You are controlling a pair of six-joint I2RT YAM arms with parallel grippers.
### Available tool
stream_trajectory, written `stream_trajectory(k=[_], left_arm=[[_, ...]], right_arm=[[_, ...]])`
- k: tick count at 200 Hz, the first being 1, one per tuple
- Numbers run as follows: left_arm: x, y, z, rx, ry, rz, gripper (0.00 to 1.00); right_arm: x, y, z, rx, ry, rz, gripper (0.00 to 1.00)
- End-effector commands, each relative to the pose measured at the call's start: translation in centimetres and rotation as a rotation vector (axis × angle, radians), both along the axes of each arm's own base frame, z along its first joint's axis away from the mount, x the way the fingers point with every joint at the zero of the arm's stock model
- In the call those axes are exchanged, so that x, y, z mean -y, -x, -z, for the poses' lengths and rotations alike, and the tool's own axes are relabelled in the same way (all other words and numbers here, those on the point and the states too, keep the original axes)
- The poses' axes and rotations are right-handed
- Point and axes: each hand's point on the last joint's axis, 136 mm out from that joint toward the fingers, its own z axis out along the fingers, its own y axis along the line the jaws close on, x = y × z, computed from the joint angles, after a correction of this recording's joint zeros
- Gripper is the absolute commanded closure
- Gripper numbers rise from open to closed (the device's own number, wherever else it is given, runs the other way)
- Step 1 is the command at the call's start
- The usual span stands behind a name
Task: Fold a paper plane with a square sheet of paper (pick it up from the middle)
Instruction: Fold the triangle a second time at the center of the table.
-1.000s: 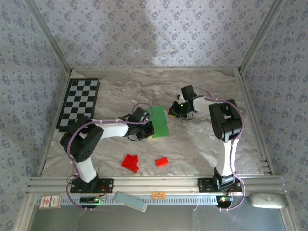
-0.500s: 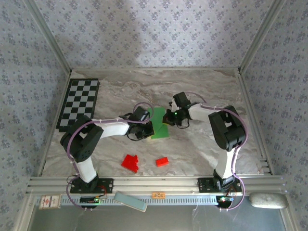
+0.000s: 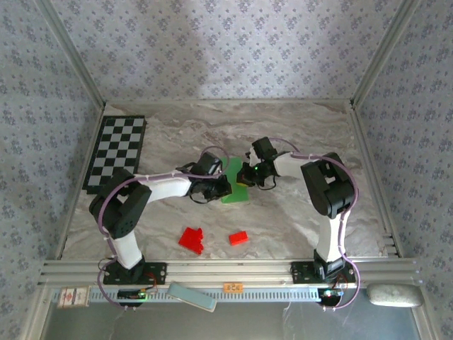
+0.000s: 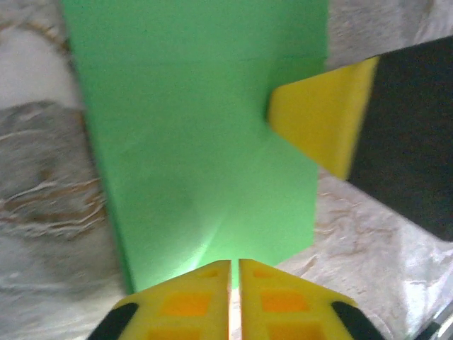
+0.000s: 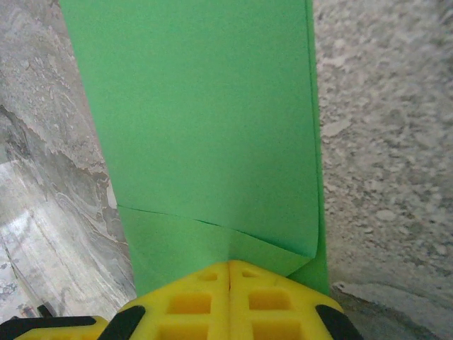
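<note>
The walls [image 3: 233, 42] have little gray flower shapes all over. The table [image 3: 283, 219] looks like gray and white stone. Shiny metal bars [image 3: 226, 269] run along its front.

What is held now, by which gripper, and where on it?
The right gripper presses closed on top of the folded green paper, inside its edges. The left gripper meets an edge; grip unclear.

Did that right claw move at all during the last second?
Yes. The right claw has shifted left, toward the checkered board, and slightly nearer the arm bases. It now touches the green paper.
</note>
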Motion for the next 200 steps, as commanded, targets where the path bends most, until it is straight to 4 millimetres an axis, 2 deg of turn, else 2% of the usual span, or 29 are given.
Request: stream_trajectory(k=[1, 38, 75, 121, 146, 168, 200], left_arm=[[1.0, -1.0, 0.0, 0.028, 0.009, 0.024, 0.87], [0.3, -2.1, 0.4, 0.055, -0.01, -0.001, 0.87], [0.8, -1.0, 2.0, 0.004, 0.025, 0.035, 0.89], [1.3, -0.7, 2.0, 0.007, 0.042, 0.071, 0.89], [-0.3, -0.1, 3.7, -0.026, -0.049, 0.056, 0.91], [-1.8, 1.3, 4.9, -0.065, -0.107, 0.061, 0.92], [-3.7, 3.8, 5.3, -0.118, -0.154, 0.079, 0.92]], right_arm=[[1.6, 0.7, 2.7, -0.064, 0.086, 0.027, 0.96], [1.9, 0.9, 2.9, -0.074, 0.1, 0.032, 0.97], [2.0, 1.0, 3.3, -0.087, 0.11, 0.034, 0.97], [2.2, 1.2, 3.7, -0.097, 0.124, 0.034, 0.97], [2.5, 1.3, 3.8, -0.105, 0.142, 0.04, 0.97], [3.2, 1.4, 4.3, -0.103, 0.192, 0.022, 0.97], [3.6, 1.4, 4.9, -0.116, 0.211, 0.028, 0.97]])
